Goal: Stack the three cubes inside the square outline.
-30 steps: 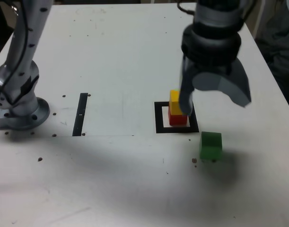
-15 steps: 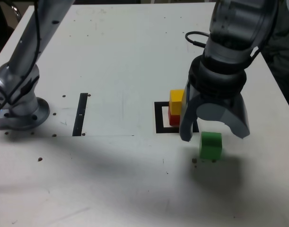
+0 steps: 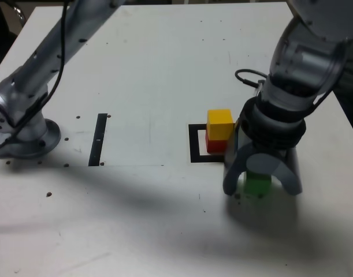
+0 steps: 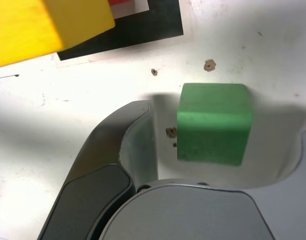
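Since the earlier frames the gripper (image 3: 259, 186) has dropped from above the green cube to the table surface, and it now straddles the green cube (image 3: 257, 183). Its two curved grey jaws stand apart, one on each side of the green cube; in the wrist view a gap shows between the cube (image 4: 215, 123) and the nearer jaw, so nothing is clamped.

The square outline (image 3: 195, 144), a thick black frame with a white centre, holds the red cube (image 3: 213, 144) with the yellow cube (image 3: 220, 124) stacked on top of it. The green cube sits on the bare table just outside the outline, off its corner nearest the camera on the exterior view's right.

All three cubes are matte, solid-coloured blocks with squared edges. The white table (image 3: 147, 69) is scuffed and dotted with small dark holes. A thin black strip (image 3: 98, 138) lies well apart from the outline, towards the exterior view's left, near the arm's round metal base (image 3: 26, 137).
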